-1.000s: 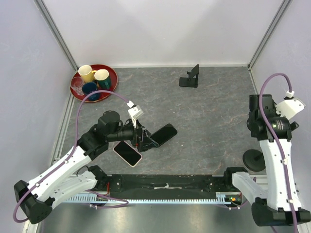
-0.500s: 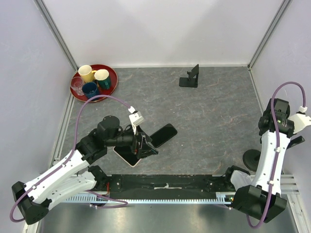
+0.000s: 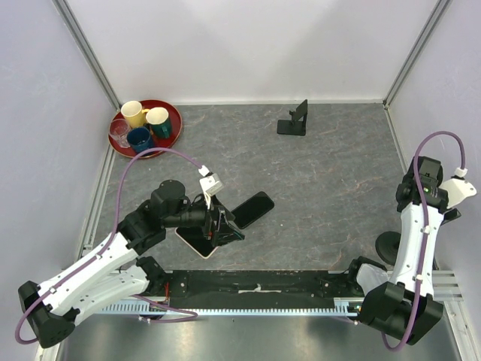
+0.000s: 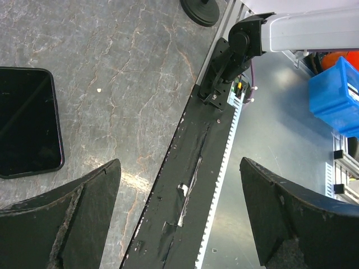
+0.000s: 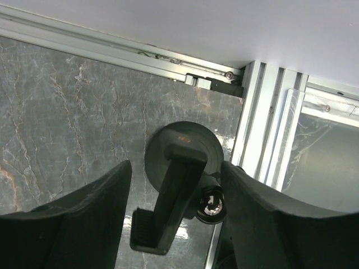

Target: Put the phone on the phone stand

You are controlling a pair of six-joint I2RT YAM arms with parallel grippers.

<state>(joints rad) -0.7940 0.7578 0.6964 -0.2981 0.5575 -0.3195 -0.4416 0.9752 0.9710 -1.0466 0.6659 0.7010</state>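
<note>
1. Left gripper (image 3: 224, 229) is raised over the near tabletop (image 3: 331, 180), pointing right. Its jaws are wide open with nothing between them; the left wrist view shows only bare tabletop and the black front rail in the gap (image 4: 179, 185).
2. Pale phone (image 3: 197, 241) lies flat on the tabletop, partly under the left gripper. I can't tell whether they touch.
3. Black phone (image 3: 253, 208) lies flat just right of the left gripper, screen dark. It sits at the left edge of the left wrist view (image 4: 28, 129), outside the fingers.
4. Phone stand (image 3: 293, 121) is upright at the far centre of the tabletop. It is well apart from both phones and both arms, with nothing on it.
5. Right gripper (image 5: 175, 165) is at the near-right edge, with the jaws apart and gripping nothing.
6. Round-based black holder (image 5: 182, 147) stands on the tabletop below the right gripper and shows in the gap between its fingers. In the top view (image 3: 387, 247) the right arm partly hides it.
7. Red tray (image 3: 177, 120) sits in the far-left corner and holds a yellow mug (image 3: 133, 113), a green mug (image 3: 158, 116), a blue cup (image 3: 139, 138) and a clear glass (image 3: 119, 131).
</note>
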